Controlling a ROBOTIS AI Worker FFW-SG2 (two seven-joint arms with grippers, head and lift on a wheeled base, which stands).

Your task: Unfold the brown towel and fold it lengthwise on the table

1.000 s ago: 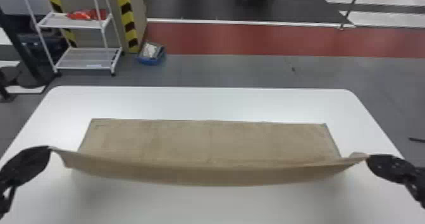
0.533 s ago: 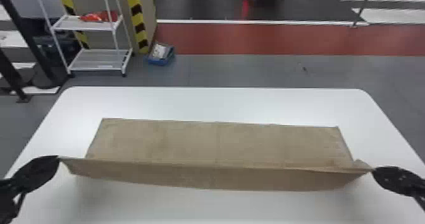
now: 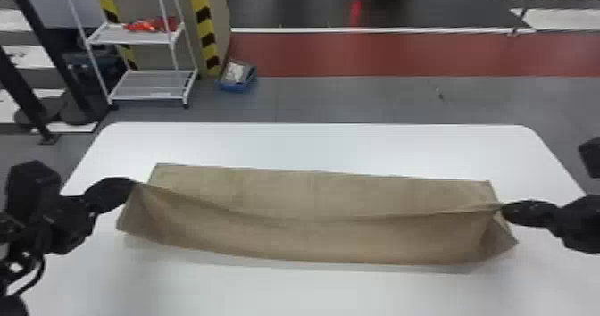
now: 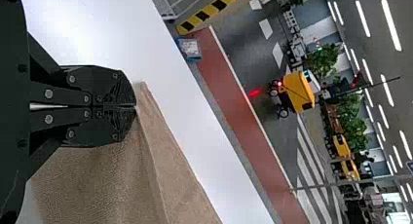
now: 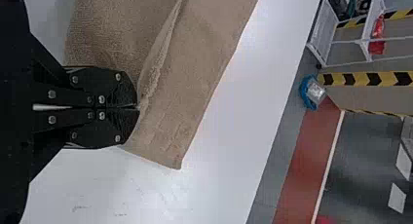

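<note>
**Brown towel (image 3: 312, 241) slung between two clenched grippers for a lengthwise fold**

At the left of the frame, the left gripper (image 3: 133, 182) is clenched on one end of the towel's raised long edge. That edge dips through the middle of the frame, in front of a far strip lying flat. At the right, the right gripper (image 3: 502, 207) is clenched on the edge's other end. Gripping both ends presumably keeps the edge stretched, so that it can be laid over the flat strip in one sweep; the far strip's contact with the table probably anchors the cloth. The sag and the flared lower ends could leave a crease if the edge is set down slack.

Underneath is a smooth white table with rounded far corners (image 3: 312, 145), shaded along the towel's lower border.

Beyond it, a white metal two-tier rack (image 3: 149, 85) stands upper left, red items (image 3: 152, 25) on its upper shelf. Next come a yellow-and-black striped post (image 3: 205, 29) and a small blue bin (image 3: 236, 86) on the grey floor (image 3: 357, 98), then a dull red floor band (image 3: 402, 54) running to the upper right.
</note>
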